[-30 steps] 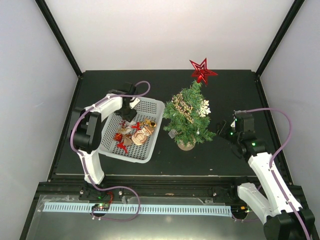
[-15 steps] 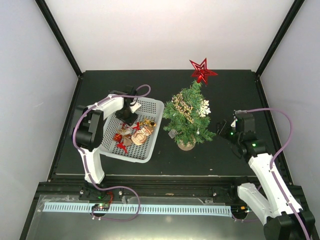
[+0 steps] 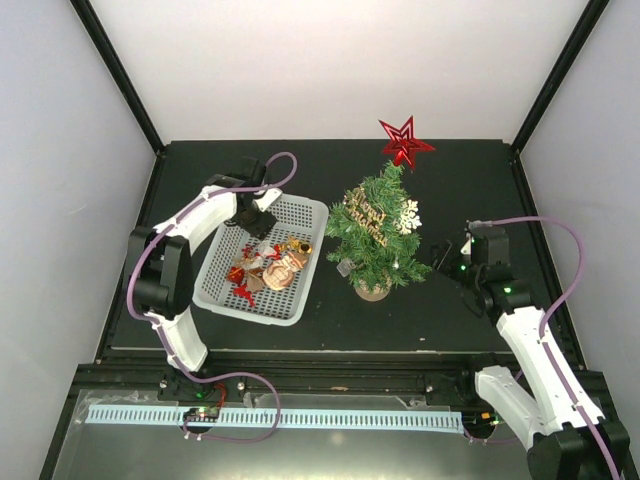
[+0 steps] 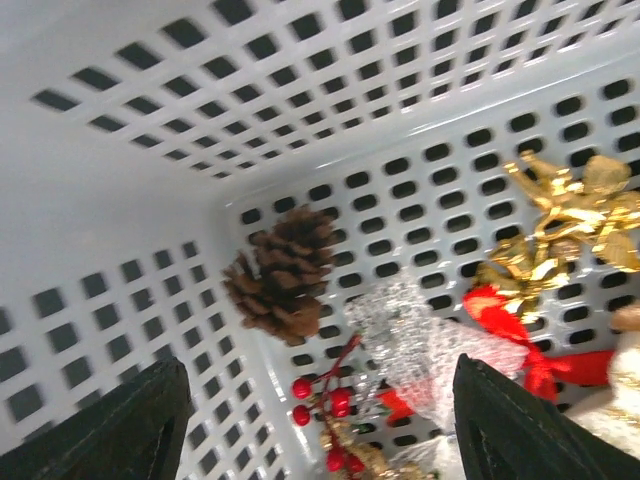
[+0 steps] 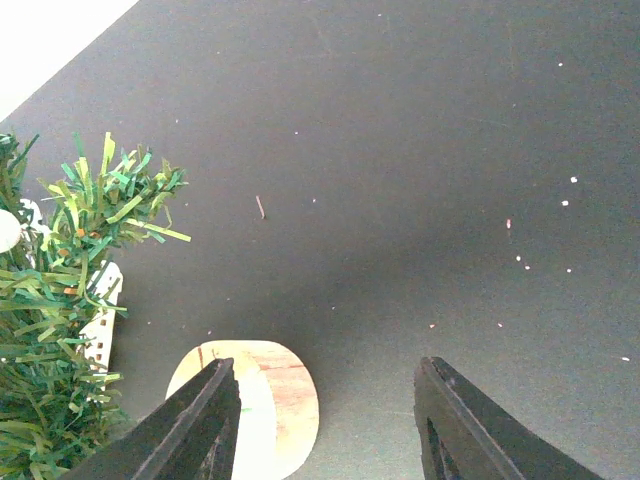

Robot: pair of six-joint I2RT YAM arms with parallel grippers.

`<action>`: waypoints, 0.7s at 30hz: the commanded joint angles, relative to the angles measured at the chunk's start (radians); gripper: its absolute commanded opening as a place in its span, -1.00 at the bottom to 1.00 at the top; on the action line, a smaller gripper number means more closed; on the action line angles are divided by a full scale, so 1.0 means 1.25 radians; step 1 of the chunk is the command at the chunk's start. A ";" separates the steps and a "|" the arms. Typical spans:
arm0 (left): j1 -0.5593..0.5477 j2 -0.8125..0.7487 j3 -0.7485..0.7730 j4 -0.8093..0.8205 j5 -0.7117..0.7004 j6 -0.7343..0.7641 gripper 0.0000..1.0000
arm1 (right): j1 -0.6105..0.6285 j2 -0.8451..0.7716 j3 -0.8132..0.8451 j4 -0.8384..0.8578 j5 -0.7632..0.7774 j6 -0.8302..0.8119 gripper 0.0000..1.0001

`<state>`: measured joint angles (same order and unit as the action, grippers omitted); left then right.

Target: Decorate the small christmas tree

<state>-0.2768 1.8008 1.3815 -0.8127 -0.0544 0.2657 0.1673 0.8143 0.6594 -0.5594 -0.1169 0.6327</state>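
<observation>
- Sitting left of the tree, holding ornaments: white basket (image 3: 215,280).
- Standing upright just right of the basket: small christmas tree (image 3: 378,235).
- Hovering spread over the basket's far corner, pinching nothing: left gripper (image 3: 256,224).
- Hanging spread near the tree's right side, gripping nothing: right gripper (image 3: 445,258).
- Lying in the basket corner: pine cone (image 4: 283,272).

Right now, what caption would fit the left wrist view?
Open left gripper above a pine cone, red berries and a gold ornament in the white basket.

On the black table (image 3: 450,170), a white mesh plastic basket (image 3: 255,308) lies left of the small green fir christmas tree (image 3: 375,240), near but apart. A brown pine cone (image 4: 283,272) lies in one basket corner, a red berry sprig (image 4: 320,395) just beside it; a red glitter star (image 3: 405,142) tops the tree
</observation>
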 commanded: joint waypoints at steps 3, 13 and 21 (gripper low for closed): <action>-0.006 0.010 0.017 0.001 -0.122 0.010 0.48 | -0.004 0.007 -0.002 0.025 -0.022 -0.005 -0.02; -0.019 0.082 0.023 -0.005 -0.119 0.000 0.48 | -0.004 0.007 0.002 0.022 -0.025 -0.009 -0.02; -0.020 0.092 0.052 -0.051 0.021 -0.002 0.40 | -0.004 0.003 -0.007 0.029 -0.030 -0.012 -0.02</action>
<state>-0.2962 1.9205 1.3884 -0.8238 -0.1619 0.2680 0.1673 0.8223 0.6594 -0.5476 -0.1417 0.6296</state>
